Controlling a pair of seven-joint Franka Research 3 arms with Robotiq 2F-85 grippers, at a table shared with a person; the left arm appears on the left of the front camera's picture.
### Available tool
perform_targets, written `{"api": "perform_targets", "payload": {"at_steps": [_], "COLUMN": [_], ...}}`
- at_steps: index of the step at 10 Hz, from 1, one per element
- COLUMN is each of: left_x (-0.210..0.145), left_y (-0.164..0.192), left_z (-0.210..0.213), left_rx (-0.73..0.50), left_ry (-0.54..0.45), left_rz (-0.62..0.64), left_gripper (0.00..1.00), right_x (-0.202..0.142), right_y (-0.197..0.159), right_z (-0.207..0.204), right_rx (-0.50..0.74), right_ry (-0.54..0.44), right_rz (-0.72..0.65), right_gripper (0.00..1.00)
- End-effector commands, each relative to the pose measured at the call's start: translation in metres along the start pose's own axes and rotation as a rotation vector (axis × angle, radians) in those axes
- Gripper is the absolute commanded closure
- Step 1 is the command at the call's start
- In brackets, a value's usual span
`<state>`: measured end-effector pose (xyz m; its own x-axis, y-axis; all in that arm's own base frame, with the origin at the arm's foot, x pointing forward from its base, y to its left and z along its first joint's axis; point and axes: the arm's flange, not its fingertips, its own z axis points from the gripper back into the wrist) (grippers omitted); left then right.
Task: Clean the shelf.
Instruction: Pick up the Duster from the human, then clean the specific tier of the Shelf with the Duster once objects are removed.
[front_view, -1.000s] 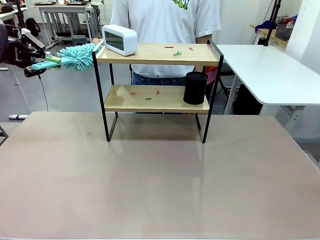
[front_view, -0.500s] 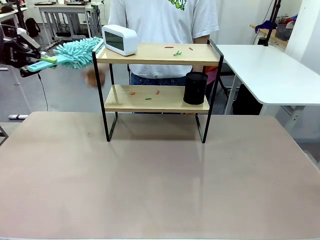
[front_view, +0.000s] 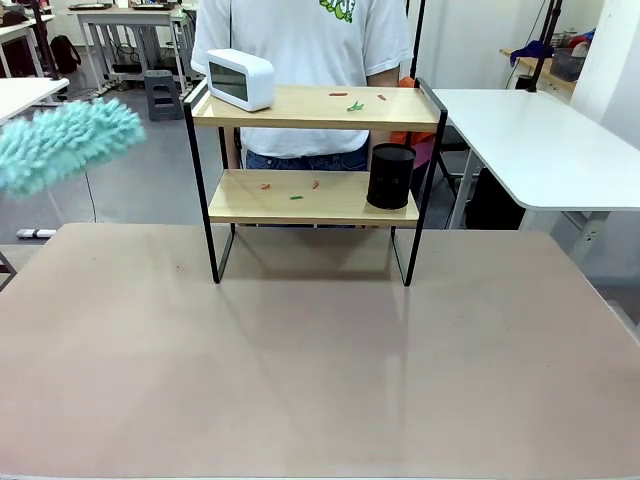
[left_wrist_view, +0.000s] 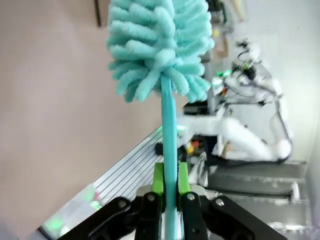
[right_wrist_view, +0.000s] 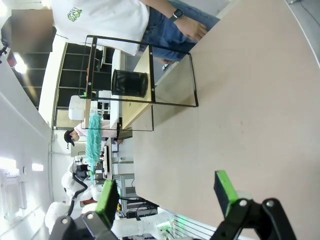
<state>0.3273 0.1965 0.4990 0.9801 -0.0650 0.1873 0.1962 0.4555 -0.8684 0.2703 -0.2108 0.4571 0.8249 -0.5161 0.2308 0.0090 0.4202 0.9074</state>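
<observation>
The shelf is seen standing on the far half of the table, near its middle, with a person in a white T-shirt directly behind it. A white clock is set at the left end of the top board, and small red and green scraps are scattered to the right of it. More scraps are strewn over the left and middle of the lower board, and a black cup stands upright at that board's right end. A teal duster is seen blurred at the left edge of the front view, well apart from the shelf and held in the air at about the height of the top board. In the left wrist view the left gripper is clenched on the duster's thin handle, which is pinched between the two green pads, with the fluffy head held out beyond the fingers. In the right wrist view the right gripper is seen released, its fingers spread wide with nothing between them, above the bare table and well away from the shelf.
</observation>
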Motion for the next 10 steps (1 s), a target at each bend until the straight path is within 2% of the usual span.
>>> {"api": "perform_targets", "payload": {"at_steps": [1, 2, 3, 4, 10], "left_x": [-0.016, -0.017, -0.009, -0.027, -0.027], "left_y": [0.026, 0.037, 0.049, 0.031, 0.031], "left_z": [-0.029, -0.035, -0.042, -0.023, -0.023], "left_rx": [0.028, 0.038, 0.195, 0.035, 0.035], "left_ry": [0.049, 0.032, -0.022, 0.051, 0.051], "left_rz": [-0.109, -0.124, -0.094, -0.078, -0.078], "left_gripper": [1.00, 1.00, 1.00, 1.00, 1.00], "right_x": [0.001, 0.001, 0.001, 0.001, 0.001], "right_y": [0.000, 0.000, 0.000, 0.000, 0.000], "right_z": [-0.001, -0.001, -0.001, -0.001, -0.001], "right_rx": [0.017, 0.017, 0.017, 0.017, 0.017], "right_ry": [-0.014, -0.014, -0.014, -0.014, -0.014], "right_rz": [0.027, 0.027, 0.027, 0.027, 0.027], "right_gripper": [0.00, 0.00, 0.00, 0.00, 0.00]}}
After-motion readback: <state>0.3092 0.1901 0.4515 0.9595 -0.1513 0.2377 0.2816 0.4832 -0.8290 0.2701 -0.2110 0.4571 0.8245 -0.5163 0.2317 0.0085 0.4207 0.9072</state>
